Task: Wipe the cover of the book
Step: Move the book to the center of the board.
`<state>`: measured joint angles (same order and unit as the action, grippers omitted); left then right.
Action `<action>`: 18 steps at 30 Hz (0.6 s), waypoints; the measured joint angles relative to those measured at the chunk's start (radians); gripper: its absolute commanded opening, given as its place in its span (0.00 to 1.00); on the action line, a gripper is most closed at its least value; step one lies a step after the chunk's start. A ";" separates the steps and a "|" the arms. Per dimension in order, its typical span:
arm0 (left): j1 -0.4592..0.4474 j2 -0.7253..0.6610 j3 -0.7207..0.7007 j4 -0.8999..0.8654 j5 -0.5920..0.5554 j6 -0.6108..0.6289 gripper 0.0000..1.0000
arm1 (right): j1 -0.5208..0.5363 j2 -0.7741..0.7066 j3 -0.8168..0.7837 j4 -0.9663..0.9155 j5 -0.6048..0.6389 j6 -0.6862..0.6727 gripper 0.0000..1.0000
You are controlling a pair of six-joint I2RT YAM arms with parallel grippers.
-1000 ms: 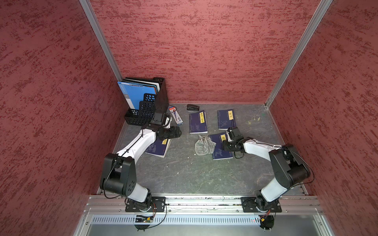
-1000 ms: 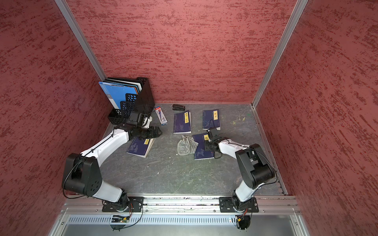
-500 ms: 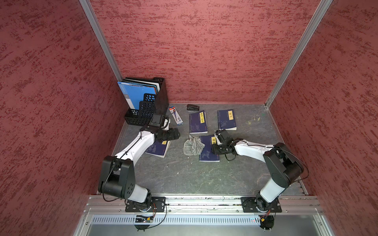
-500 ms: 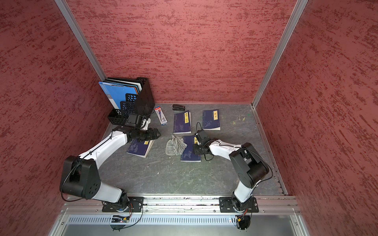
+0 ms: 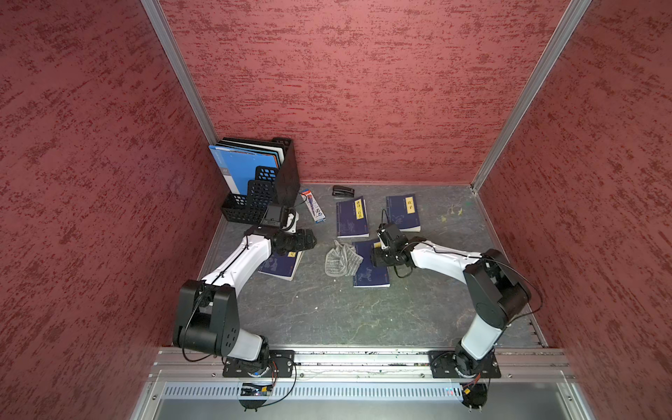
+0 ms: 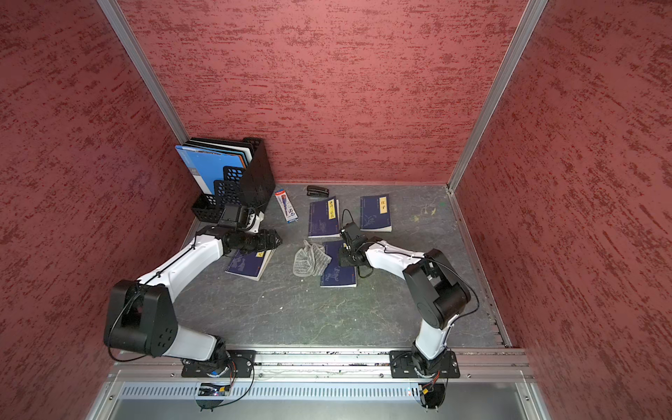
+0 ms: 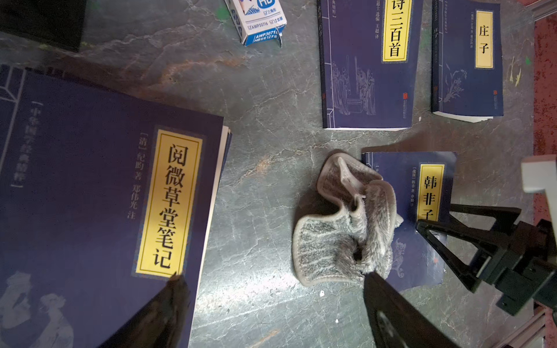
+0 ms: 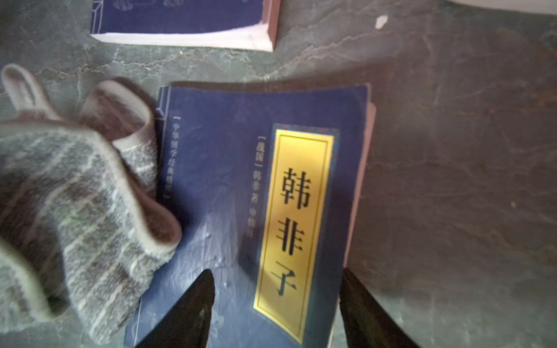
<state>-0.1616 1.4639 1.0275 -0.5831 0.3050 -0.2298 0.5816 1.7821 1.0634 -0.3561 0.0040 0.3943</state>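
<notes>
The book (image 8: 226,180), dark blue with a yellow title strip, lies flat mid-table in both top views (image 5: 371,272) (image 6: 338,274). A crumpled grey cloth (image 8: 75,211) rests against its left edge and overlaps it a little (image 5: 342,260) (image 7: 340,229). My right gripper (image 8: 276,271) hovers low over the book's cover, open, with nothing between its fingers and the cloth lying off to one side. My left gripper (image 7: 272,275) is open over bare table between the cloth and another blue book (image 7: 90,180).
A black file rack (image 5: 262,182) with blue folders stands at the back left. A pencil box (image 5: 314,207), a stapler (image 5: 343,191) and two more blue books (image 5: 351,218) (image 5: 403,212) lie along the back. Red walls close in three sides.
The right gripper slid left together with the cloth and the book, and is still moving. Its jaws have widened and the cloth lies free. The left arm has barely moved.
</notes>
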 measured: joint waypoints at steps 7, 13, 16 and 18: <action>0.011 0.000 0.000 0.000 0.007 0.002 0.92 | -0.003 0.064 0.057 0.000 -0.005 -0.018 0.64; 0.014 0.000 0.000 0.000 0.008 0.002 0.92 | -0.003 0.052 0.058 -0.020 0.035 -0.026 0.64; 0.017 0.000 0.000 0.000 0.008 0.002 0.92 | -0.003 0.020 0.061 -0.055 0.097 -0.041 0.65; 0.018 0.000 0.000 -0.001 0.007 0.002 0.92 | -0.003 -0.010 0.072 -0.080 0.132 -0.056 0.65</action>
<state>-0.1440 1.4635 1.0275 -0.5838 0.3122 -0.2283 0.5789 1.7721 1.1351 -0.4366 0.1360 0.3386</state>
